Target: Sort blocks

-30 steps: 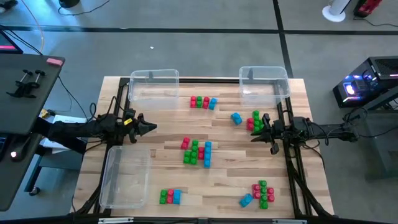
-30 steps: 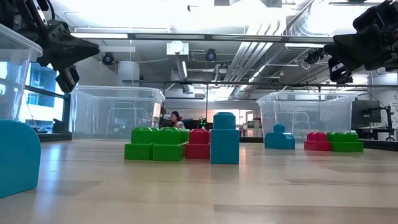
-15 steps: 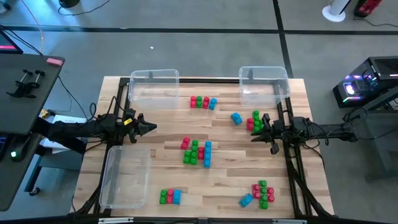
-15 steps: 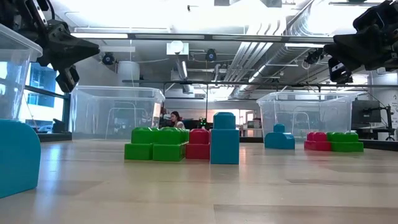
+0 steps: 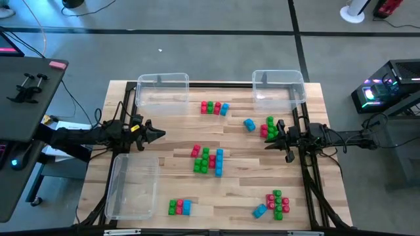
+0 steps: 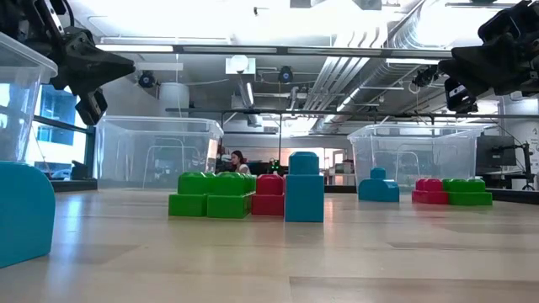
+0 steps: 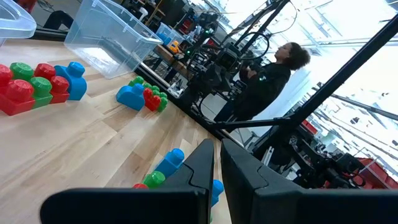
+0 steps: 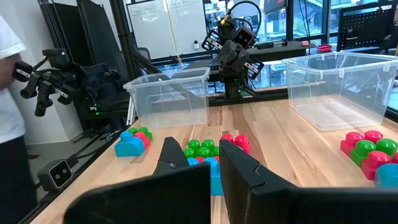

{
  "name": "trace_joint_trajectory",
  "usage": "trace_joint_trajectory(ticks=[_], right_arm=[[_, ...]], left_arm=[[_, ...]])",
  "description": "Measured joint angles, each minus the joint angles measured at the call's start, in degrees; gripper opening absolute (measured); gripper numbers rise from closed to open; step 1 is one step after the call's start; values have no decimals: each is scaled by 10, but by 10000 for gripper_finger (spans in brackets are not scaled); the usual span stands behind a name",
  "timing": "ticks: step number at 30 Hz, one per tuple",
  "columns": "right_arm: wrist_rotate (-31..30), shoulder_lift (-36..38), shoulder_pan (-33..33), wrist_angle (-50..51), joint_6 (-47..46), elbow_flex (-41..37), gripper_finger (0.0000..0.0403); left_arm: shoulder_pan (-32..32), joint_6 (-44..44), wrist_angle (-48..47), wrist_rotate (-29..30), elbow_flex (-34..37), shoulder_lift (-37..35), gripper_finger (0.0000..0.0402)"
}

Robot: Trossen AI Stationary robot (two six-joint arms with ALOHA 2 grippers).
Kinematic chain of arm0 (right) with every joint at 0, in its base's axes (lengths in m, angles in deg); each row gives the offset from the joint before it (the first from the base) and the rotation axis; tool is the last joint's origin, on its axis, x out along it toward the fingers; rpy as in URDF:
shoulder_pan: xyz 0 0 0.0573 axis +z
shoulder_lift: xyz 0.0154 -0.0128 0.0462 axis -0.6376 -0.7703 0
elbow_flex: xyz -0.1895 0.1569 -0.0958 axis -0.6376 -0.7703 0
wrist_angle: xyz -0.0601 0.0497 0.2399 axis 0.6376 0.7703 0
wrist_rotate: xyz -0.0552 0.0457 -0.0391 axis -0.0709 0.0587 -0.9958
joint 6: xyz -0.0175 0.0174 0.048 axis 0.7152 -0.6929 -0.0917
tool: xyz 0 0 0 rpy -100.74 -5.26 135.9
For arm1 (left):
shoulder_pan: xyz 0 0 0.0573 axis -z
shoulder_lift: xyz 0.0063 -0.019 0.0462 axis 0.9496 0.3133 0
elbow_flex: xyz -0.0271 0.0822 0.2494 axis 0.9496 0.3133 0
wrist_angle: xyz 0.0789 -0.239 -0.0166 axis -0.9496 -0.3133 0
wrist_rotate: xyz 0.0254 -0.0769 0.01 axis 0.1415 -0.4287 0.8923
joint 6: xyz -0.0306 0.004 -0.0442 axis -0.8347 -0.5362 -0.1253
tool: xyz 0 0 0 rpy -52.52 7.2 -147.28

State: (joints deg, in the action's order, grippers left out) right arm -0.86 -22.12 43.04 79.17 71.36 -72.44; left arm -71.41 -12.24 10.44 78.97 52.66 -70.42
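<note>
The blocks lie in several clusters on the wooden table. A red, green and blue row [image 5: 214, 108] lies near the far edge. A single blue block [image 5: 249, 124] sits beside a red-green cluster [image 5: 269, 126]. A big mixed cluster [image 5: 209, 159] fills the middle. Two more clusters [image 5: 178, 207] [image 5: 274, 204] lie near the near edge. My left gripper [image 5: 159, 134] hovers narrowly open above the left side and points toward the middle. My right gripper [image 5: 268, 144] hovers shut above the right side, just near of the red-green cluster. Neither gripper touches a block.
Three clear bins stand on the table: one at the far left [image 5: 162, 90], one at the far right [image 5: 279, 88] and one at the near left [image 5: 133, 187]. Bare wood lies between the clusters. A person [image 7: 267, 81] stands beyond the table's right side.
</note>
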Motion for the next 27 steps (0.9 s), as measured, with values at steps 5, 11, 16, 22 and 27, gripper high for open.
trace_joint_trajectory(ticks=[5,11,16,22,27], right_arm=[[0,0,0,0,0,0,0],[0,0,0,0,0,0,0],[0,0,0,0,0,0,0],[-7,0,0,-6,0,0,0],[-177,-5,0,-304,-230,0,0]], left_arm=[[0,0,0,0,0,0,19],[0,0,0,0,0,0,19],[0,0,0,0,0,0,19],[0,0,0,0,0,0,19],[0,0,0,0,0,0,19]])
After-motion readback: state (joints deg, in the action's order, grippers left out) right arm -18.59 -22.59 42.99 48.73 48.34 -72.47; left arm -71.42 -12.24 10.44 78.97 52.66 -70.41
